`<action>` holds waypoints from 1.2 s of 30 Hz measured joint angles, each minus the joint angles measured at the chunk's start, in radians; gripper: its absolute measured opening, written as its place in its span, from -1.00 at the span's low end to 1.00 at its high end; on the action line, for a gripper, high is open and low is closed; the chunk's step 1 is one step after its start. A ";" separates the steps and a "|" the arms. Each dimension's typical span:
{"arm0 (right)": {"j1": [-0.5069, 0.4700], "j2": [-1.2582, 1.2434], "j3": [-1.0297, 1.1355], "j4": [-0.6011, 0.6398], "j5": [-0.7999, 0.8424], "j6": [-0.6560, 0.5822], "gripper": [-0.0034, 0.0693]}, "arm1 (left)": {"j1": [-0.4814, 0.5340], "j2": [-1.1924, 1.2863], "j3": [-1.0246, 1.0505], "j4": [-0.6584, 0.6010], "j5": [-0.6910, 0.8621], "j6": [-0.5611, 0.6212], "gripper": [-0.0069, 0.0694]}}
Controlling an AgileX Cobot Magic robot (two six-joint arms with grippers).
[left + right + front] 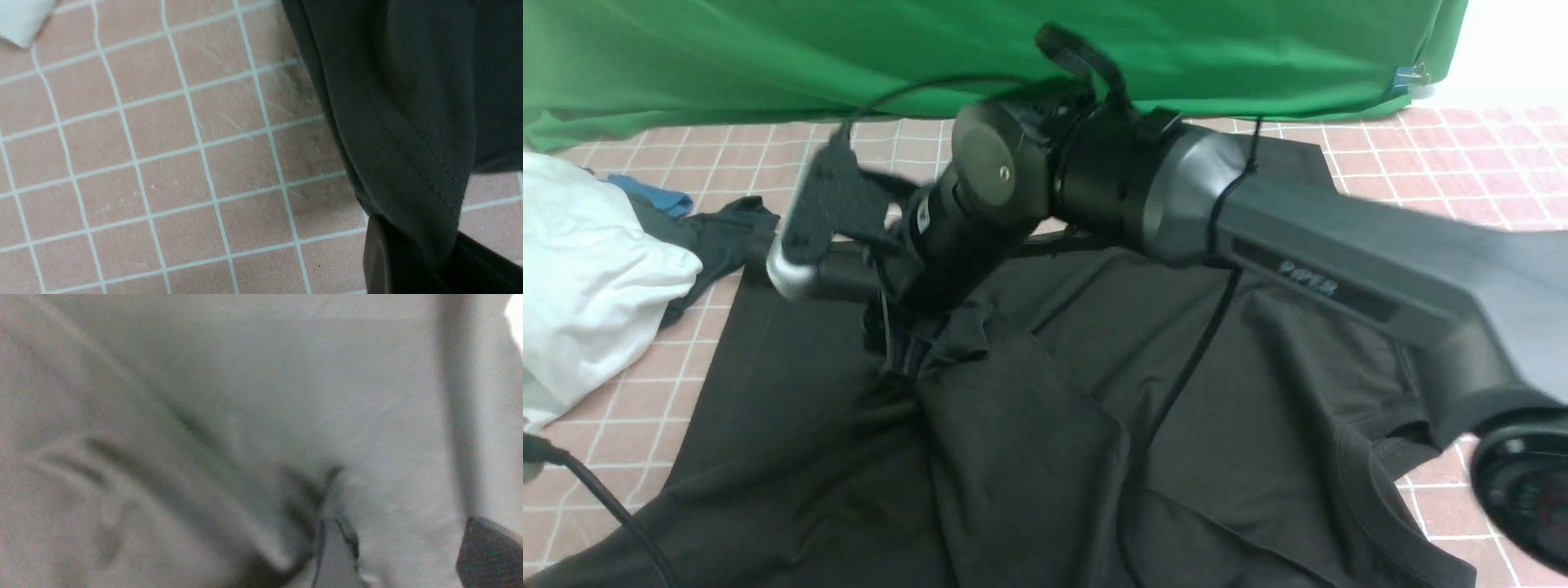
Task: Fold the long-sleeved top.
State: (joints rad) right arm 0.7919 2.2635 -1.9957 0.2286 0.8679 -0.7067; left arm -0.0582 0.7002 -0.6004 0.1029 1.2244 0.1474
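The long-sleeved top [1094,367], large and black, lies spread and rumpled over the pink checked table, with its neckline at the near right. My right arm reaches across it from the right, and my right gripper [894,343] points down into a bunched fold left of the middle. In the right wrist view the fingers [335,551] stand apart over blurred fabric [245,396], one tucked against a fold. My left gripper [429,261] is shut on a stitched hem of the top [400,102], which hangs above the table. The left arm is out of the front view.
A white cloth bundle [588,269] lies at the far left, with a smaller dark cloth [719,237] and a blue piece [654,196] beside it. A green backdrop [849,57] closes the back. A black cable [596,490] crosses the near left corner.
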 joint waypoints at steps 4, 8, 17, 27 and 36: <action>0.000 0.058 0.002 0.001 0.001 -0.001 0.22 | 0.000 0.000 0.000 0.000 -0.001 -0.001 -0.72; 0.000 0.074 0.006 0.001 0.001 -0.005 0.22 | 0.000 0.000 0.001 0.002 -0.001 -0.001 -0.72; -0.001 0.096 0.006 -0.108 -0.161 -0.023 -0.09 | 0.000 0.000 0.001 0.003 -0.002 -0.001 -0.72; -0.001 0.122 0.004 -0.133 -0.259 -0.085 -0.72 | 0.000 0.000 0.001 0.003 -0.002 -0.001 -0.72; -0.001 0.122 -0.003 -0.134 -0.538 -0.041 -0.13 | 0.000 0.000 0.001 0.000 -0.003 -0.002 -0.72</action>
State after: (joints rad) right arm 0.7911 2.3853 -1.9986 0.0948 0.3303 -0.7477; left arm -0.0582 0.6999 -0.5998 0.1034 1.2217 0.1456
